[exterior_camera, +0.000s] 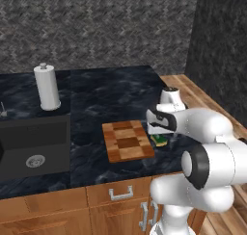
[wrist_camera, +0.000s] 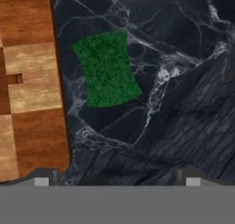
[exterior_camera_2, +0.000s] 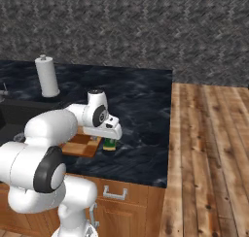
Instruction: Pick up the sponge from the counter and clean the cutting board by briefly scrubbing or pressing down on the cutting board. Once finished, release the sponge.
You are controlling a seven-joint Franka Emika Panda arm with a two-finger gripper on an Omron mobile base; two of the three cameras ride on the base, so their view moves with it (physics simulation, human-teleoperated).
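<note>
The sponge (wrist_camera: 106, 69) lies flat on the dark marbled counter (wrist_camera: 183, 81), dark green top up, just off the right edge of the checkered cutting board (wrist_camera: 27, 81). From the left base view, the sponge (exterior_camera: 159, 141) peeks out under the hand, beside the board (exterior_camera: 126, 141). My gripper (wrist_camera: 117, 182) hovers right above the sponge, open, its fingertips (wrist_camera: 41, 182) wide apart with nothing between them. The right base view shows the gripper (exterior_camera_2: 111, 135) pointing down over the sponge (exterior_camera_2: 110, 144), with the board (exterior_camera_2: 80, 146) partly hidden behind the arm.
A paper towel roll (exterior_camera: 47, 87) stands at the back left, next to the black sink basin (exterior_camera: 34, 147). The counter (exterior_camera_2: 141, 105) ends on the right at a wooden floor (exterior_camera_2: 209, 158). Light wooden cabinets with silver handles (exterior_camera: 120, 193) sit below.
</note>
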